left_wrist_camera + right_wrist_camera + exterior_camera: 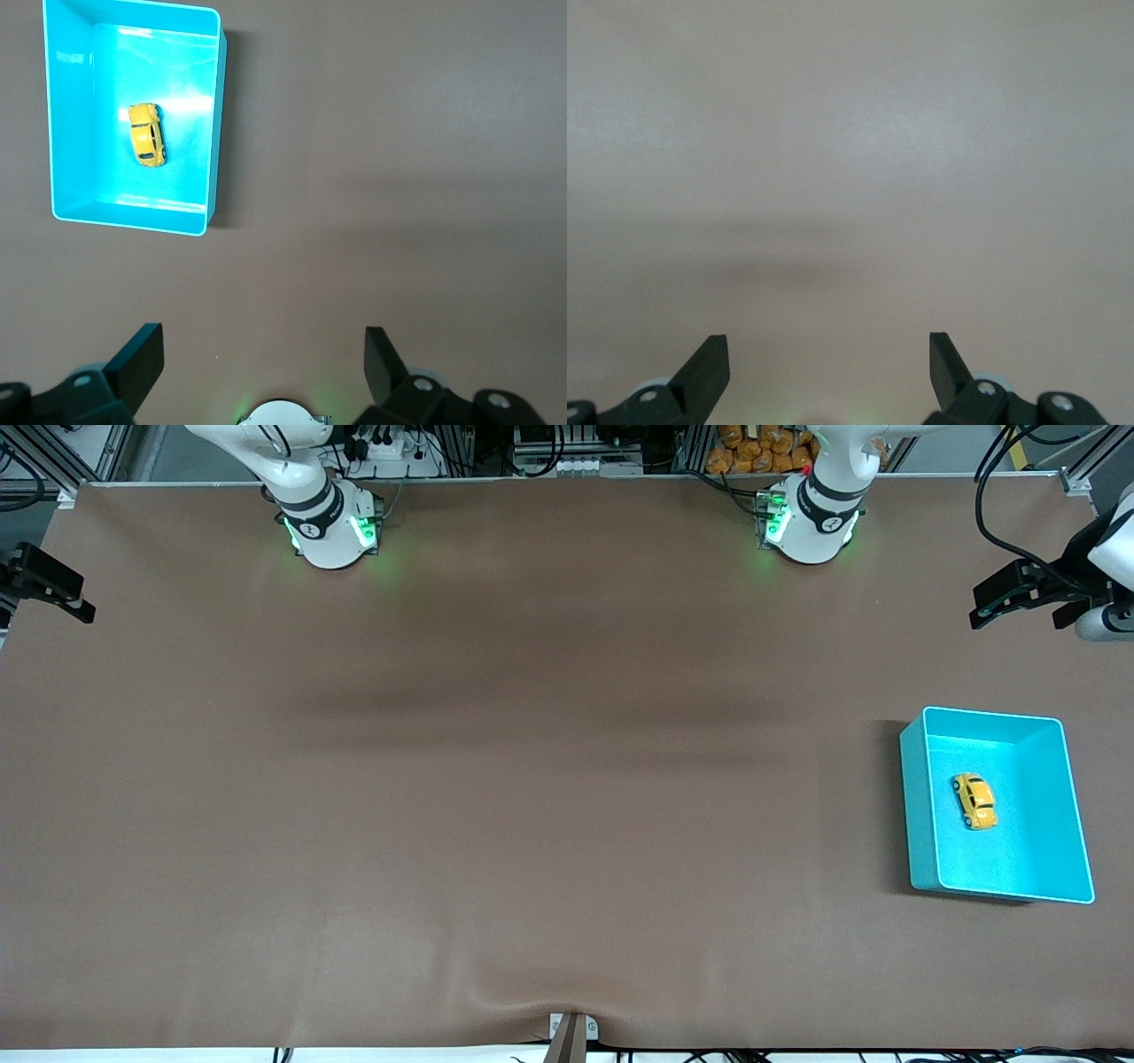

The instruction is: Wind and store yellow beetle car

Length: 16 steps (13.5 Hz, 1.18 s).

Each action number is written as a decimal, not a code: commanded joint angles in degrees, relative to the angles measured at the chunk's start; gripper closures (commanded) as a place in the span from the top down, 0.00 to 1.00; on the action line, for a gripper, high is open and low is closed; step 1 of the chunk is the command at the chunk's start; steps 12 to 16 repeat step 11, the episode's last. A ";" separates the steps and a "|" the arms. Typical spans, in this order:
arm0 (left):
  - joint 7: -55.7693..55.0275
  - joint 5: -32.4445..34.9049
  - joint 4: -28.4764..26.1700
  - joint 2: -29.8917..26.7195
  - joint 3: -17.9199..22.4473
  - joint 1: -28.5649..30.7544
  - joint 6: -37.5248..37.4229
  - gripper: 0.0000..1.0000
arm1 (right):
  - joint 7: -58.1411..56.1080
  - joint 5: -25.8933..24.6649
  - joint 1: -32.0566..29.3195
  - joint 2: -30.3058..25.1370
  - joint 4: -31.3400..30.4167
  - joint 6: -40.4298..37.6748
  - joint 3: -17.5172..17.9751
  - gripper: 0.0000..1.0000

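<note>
The yellow beetle car lies on the floor of the teal bin near the left arm's end of the table. In the left wrist view the car sits in the bin far below. My left gripper is open and empty, high over the bare table near its own base. My right gripper is open and empty, high over bare brown table. Both hands show in the front view.
The brown table mat has a small ripple at its front edge. My black right gripper sticks in at the right arm's end and black and white hardware at the left arm's end.
</note>
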 commanded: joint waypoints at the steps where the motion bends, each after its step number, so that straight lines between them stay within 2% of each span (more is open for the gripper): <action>1: -0.73 -0.11 0.15 -0.06 -0.28 0.21 -0.70 1.00 | -0.88 -0.12 0.38 -0.30 0.50 -0.94 0.31 1.00; 16: -0.73 -0.11 0.24 0.03 -0.28 0.21 -0.61 1.00 | -3.61 0.93 0.47 -0.30 0.41 -2.97 0.22 1.00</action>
